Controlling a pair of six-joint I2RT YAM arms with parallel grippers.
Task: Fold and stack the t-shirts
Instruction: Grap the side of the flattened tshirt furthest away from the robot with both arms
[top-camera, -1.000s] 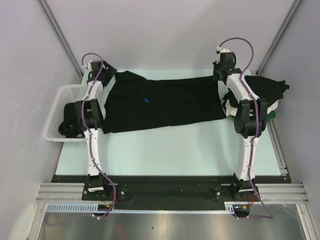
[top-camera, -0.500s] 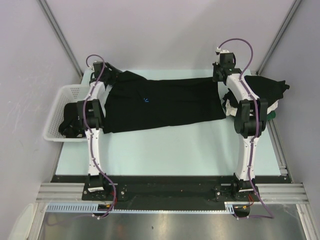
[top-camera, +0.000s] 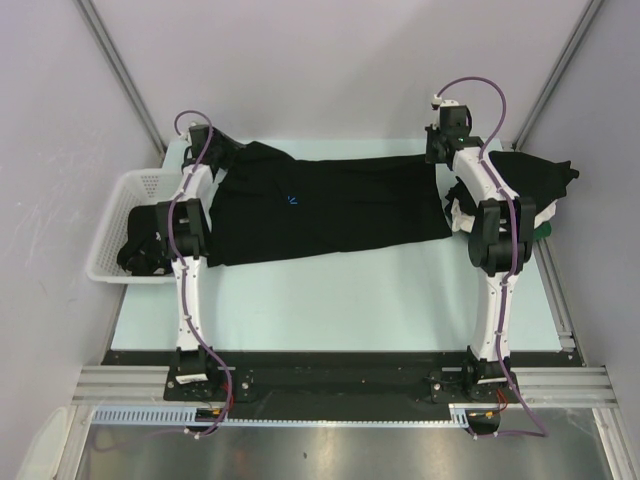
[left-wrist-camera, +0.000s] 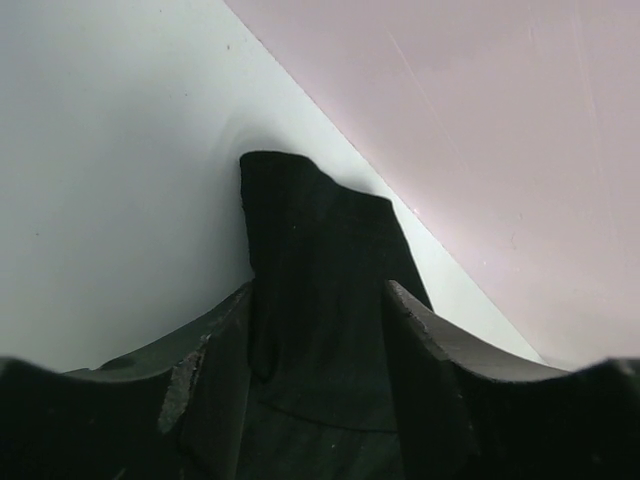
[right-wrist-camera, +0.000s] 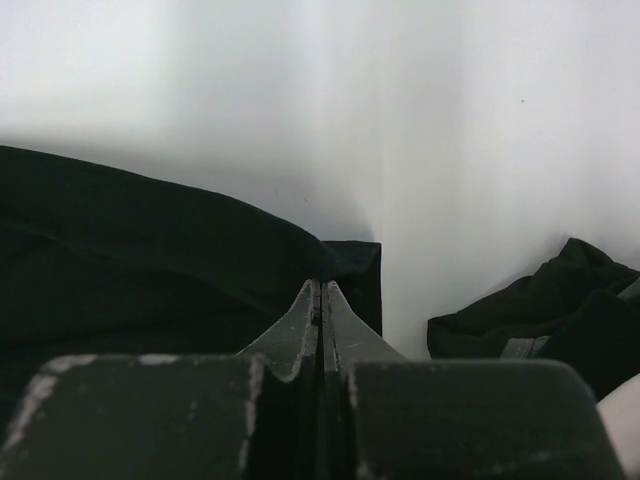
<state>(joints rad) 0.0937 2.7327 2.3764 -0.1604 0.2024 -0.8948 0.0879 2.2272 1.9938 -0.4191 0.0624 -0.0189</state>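
A: Item in hand?

B: One black t-shirt (top-camera: 330, 205), spread flat and lengthwise across the far half of the worktop (top-camera: 350, 300). A small blue mark (top-camera: 293, 199) is uppermost, towards the left end. No fold is seen in it so far.

A: Other stock?

B: A stack of folded shirts (top-camera: 535, 180) is noted at the far right edge, black on top with white and green showing beneath. Dark cloth (top-camera: 135, 245) is heaped in the white basket (top-camera: 140, 182) just beside the worktop on the left.

A: Grippers?

B: The right gripper (right-wrist-camera: 321, 287) is clenched at the shirt's far right corner. The cloth rises to the meeting tips, so it is judged to be pinched there. The left gripper (left-wrist-camera: 320, 300) is set over the far left corner, jaws apart, with a ridge of black cloth standing between them. Whether that cloth is clamped cannot be told.

A: Step entered?

B: The first fold of this shirt is judged to be under way, with the far edge being taken at both corners.

A: Requirement for the next move?

B: A firm hold is needed on the left corner. Both corners would then be lifted together, kept level, and carried towards the near edge, so that the far hem is laid squarely over the near one. Uneven lift is listed as the likely cause of a skewed fold.
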